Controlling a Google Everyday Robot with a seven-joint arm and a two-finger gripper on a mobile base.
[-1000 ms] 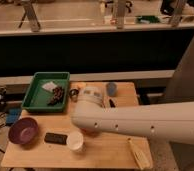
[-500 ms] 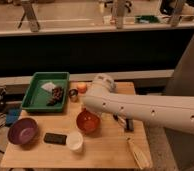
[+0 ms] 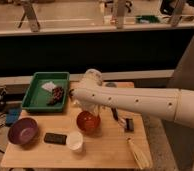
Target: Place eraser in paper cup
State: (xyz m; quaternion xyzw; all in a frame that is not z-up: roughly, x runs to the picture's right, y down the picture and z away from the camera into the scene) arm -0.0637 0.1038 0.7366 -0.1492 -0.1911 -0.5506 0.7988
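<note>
The eraser [image 3: 55, 138] is a flat black block lying on the wooden table near the front left. The white paper cup [image 3: 75, 141] stands upright just to its right, nearly touching it. My white arm reaches in from the right across the table. Its gripper end [image 3: 88, 105] hangs over the middle of the table, above the orange bowl, behind the eraser and the cup. The arm's bulk hides much of the gripper.
A green tray [image 3: 31, 101] with small items sits at the back left. A purple bowl [image 3: 23, 131] is left of the eraser. An orange bowl [image 3: 88, 123] is behind the cup. A dark handled item [image 3: 127, 124] and a pale long object [image 3: 139, 153] lie to the right.
The arm's end has come a little lower and now hangs above the orange bowl. The eraser and cup have not moved.
</note>
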